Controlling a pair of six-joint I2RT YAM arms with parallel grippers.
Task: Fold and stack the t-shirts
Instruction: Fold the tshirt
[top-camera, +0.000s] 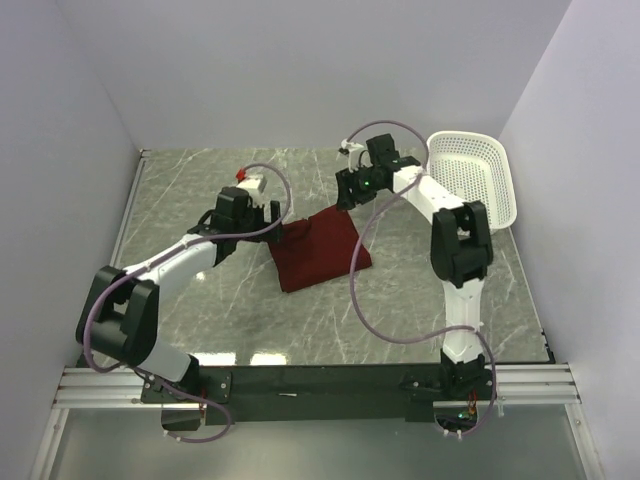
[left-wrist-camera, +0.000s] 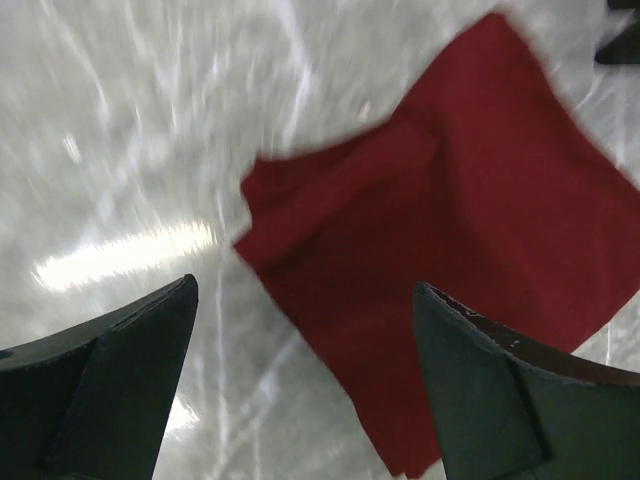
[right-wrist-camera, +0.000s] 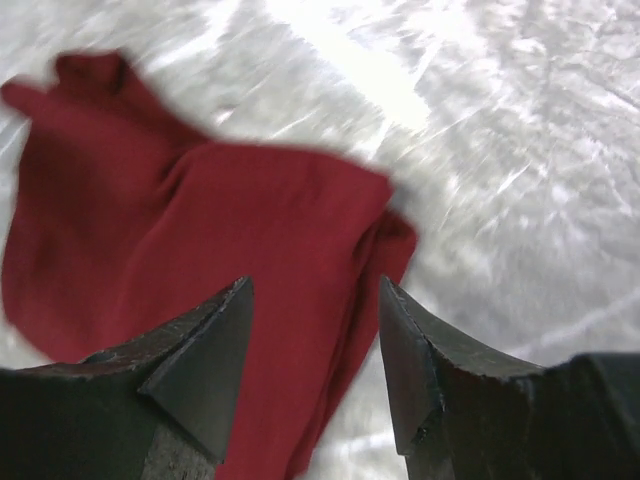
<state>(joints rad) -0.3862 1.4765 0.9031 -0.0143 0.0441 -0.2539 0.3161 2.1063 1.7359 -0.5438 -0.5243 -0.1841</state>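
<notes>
Left gripper (top-camera: 272, 214) spread wide with nothing between the fingers (left-wrist-camera: 120, 370), poised over the left far corner of the t-shirt (top-camera: 318, 250). Right gripper (top-camera: 350, 188) likewise parted and empty, hung just beyond the t-shirt's far right corner, fingertips (right-wrist-camera: 205, 350) above the cloth without touching. Maroon t-shirt folded into a rough, slightly skewed square, flat on the table (top-camera: 420, 300) between the two grippers. Layered edges showing at its left corner in the left wrist view, one flap sitting a little out of line with the layer beneath; a doubled edge along the side nearest the right gripper in the right wrist view; both wrist views blurred. Bare grey marbled surface on every side of the t-shirt, widest toward the near edge and to the left. Right arm's purple cable (top-camera: 356, 275) looping past the t-shirt's right edge. White mesh basket (top-camera: 470, 165) well apart, far right of the t-shirt, against the right wall. Plain white walls (top-camera: 300, 70) closing the table on three sides.
</notes>
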